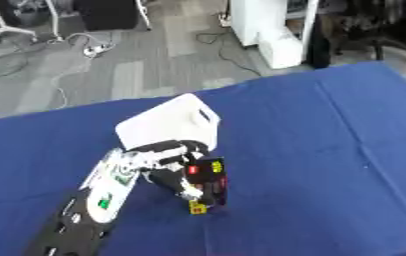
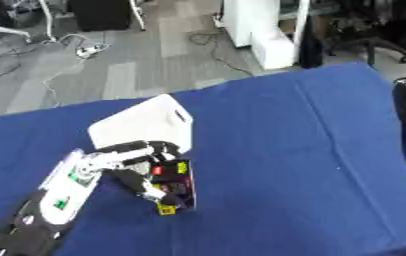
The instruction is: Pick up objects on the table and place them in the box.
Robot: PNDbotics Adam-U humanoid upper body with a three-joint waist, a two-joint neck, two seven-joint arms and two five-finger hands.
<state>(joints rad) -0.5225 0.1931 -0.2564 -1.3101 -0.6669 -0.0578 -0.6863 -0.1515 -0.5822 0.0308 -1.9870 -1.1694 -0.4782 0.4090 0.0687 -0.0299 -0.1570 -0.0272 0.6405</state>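
Left hand [image 1: 178, 159] sat at centre-left of the frame, arm coming up from the lower left corner, fingers curled around a dark boxy object [image 1: 208, 186] with red and yellow markings. Object stood upright just below and right of the hand, its lower end at or very near the blue table [image 1: 329, 150]; contact with the cloth couldn't be confirmed. Small yellow bit showed at its bottom edge, identity unclear.

White box [image 1: 173, 126] was directly above the hand in frame, tilted, a handle slot visible on its right wall. Its near wall was just beside the fingers, possibly touching them. Interior not visible from here, so contents unknown.

Right hand showed only partly, a dark shape at the right edge of the right eye view.

Step judged: grasp stage of the pick, object held but not yet over the box. No other loose objects seen on the cloth, so this looked like the last or only item.

Next move would call for lifting the object clear of the table, carrying it up-frame over the box's near wall, then opening the fingers above the opening. Risk: the near wall was close, so a low carry could bump the tilted box.
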